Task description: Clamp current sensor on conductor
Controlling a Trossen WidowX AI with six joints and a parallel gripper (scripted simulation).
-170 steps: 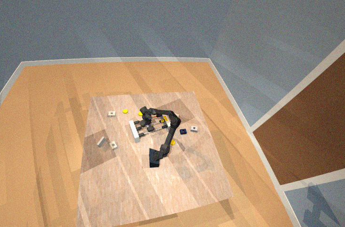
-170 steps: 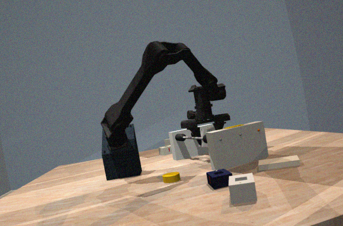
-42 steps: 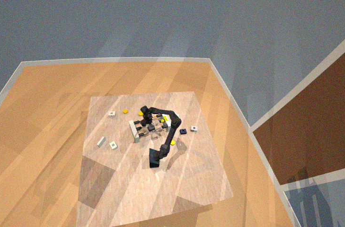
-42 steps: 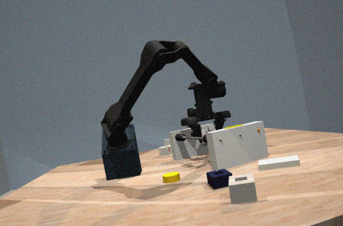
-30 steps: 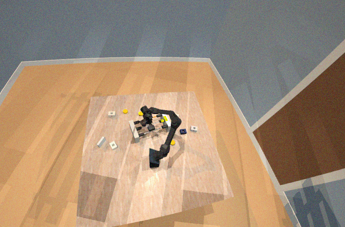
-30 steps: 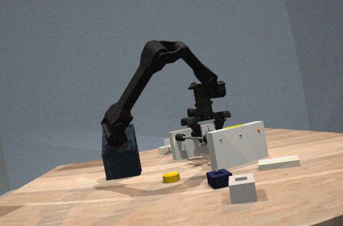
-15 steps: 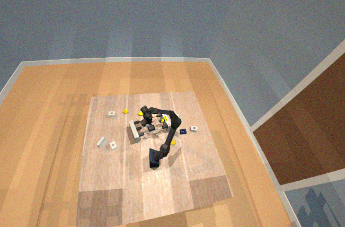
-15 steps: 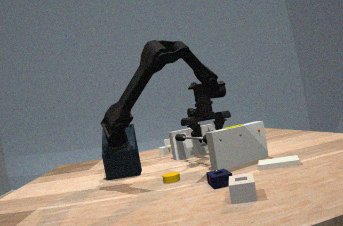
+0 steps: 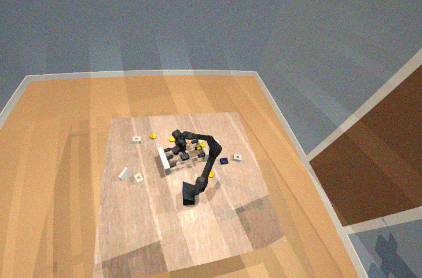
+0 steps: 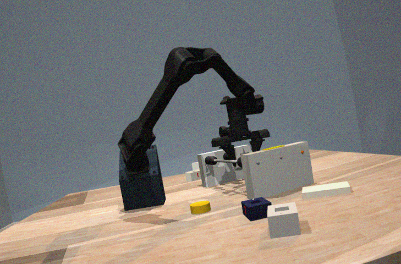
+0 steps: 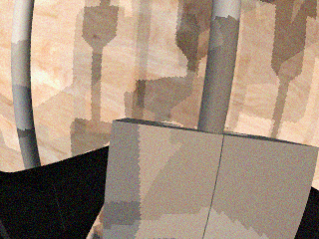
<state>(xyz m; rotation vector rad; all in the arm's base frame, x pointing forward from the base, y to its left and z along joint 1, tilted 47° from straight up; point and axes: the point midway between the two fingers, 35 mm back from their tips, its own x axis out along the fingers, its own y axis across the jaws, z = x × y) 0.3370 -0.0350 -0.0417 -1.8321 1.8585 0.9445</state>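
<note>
Exterior view, left to right: dark arm base (image 10: 141,179) is seen at left on the wood table (image 10: 347,224), with the arm arched up and over to the right. A yellow disc (image 10: 200,207) is seen near the base, closer to the camera. Further right, the gripper (image 10: 239,146) is pointed straight down between 2 grey end plates – far plate (image 10: 213,169) and near plate (image 10: 276,169). Thin grey conductors (image 10: 224,161) with dark end caps are run between the plates.

Gripper fingers are held fairly wide and clamped on the sensor (image 11: 209,202) – seen in the wrist view as a grey block with a closed seam down its middle, sitting on the right-hand conductor (image 11: 222,60); a 2nd conductor (image 11: 23,74) is seen at the left edge. The arrow and LOAD marker cannot be made out.

Right of the yellow disc, a navy box (image 10: 256,208) and a grey slotted cube (image 10: 283,219) are seen near the camera. A pale flat bar (image 10: 325,189) is laid at far right.
</note>
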